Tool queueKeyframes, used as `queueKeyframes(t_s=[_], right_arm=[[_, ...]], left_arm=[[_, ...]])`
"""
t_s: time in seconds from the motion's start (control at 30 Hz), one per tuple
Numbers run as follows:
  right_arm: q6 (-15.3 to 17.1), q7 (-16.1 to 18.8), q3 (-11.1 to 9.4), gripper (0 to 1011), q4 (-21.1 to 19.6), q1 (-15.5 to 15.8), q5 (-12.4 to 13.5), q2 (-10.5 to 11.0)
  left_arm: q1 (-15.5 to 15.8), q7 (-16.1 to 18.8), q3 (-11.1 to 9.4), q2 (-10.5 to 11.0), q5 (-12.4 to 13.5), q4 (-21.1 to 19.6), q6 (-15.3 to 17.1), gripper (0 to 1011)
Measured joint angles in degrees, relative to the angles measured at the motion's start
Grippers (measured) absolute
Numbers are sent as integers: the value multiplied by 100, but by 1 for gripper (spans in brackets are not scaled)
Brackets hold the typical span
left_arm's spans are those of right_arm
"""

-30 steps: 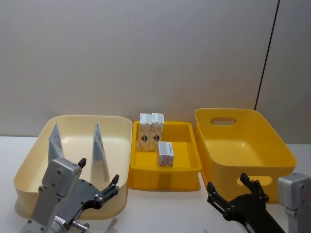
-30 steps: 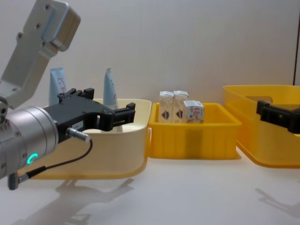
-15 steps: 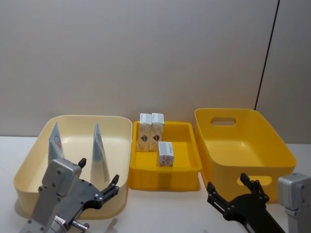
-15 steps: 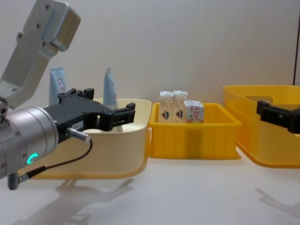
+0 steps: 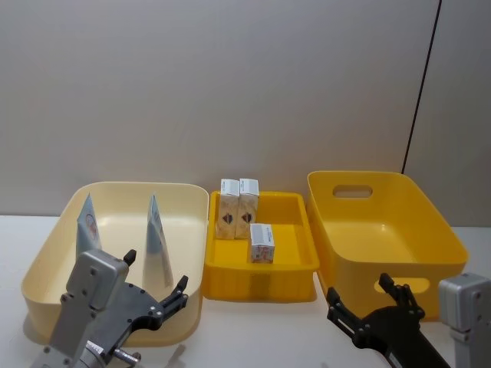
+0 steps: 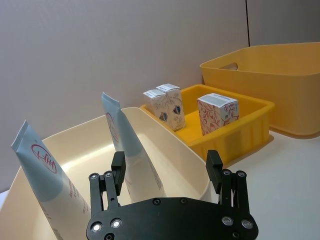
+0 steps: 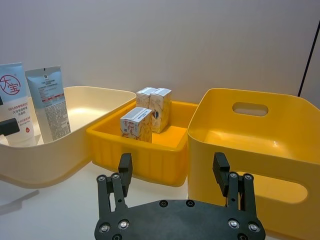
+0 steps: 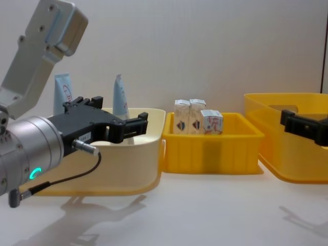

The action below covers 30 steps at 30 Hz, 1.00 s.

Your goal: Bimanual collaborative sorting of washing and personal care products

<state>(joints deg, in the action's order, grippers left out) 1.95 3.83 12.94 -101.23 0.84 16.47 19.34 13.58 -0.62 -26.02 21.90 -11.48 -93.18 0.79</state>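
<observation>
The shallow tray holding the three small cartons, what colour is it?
Bright yellow; the shallow plastic tray shows best in the head view.

From my chest, the near wall of the cream bin (image 8: 128,164) hides the lower part of both tubes (image 8: 62,92). My left gripper (image 8: 111,115) also covers the foot of the right one. From my head, the same gripper stands in front of the tubes' bottoms, and the lower edge cuts it off. The near wall of the yellow tray (image 8: 210,151) hides the bases of the three cartons (image 8: 197,118), and their print is too small for me to read. My right gripper (image 8: 300,127) and the big yellow bin (image 8: 279,154) run off the right edge.
</observation>
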Motion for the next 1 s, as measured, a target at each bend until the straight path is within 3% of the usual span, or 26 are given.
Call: queueKeyframes(t_s=[0.63, 0.8, 1.0], right_arm=[[19, -2, -2, 1001, -2, -2, -1, -3], [187, -41, -4, 1001, -91, -28, -13, -21], [640, -126, -15, 1001, -265, -162, 18, -105]], left_arm=[[0, 0, 0, 0, 0, 0, 0, 1003], [0, 0, 0, 0, 0, 0, 0, 1003], [0, 0, 0, 0, 0, 0, 0, 1003]])
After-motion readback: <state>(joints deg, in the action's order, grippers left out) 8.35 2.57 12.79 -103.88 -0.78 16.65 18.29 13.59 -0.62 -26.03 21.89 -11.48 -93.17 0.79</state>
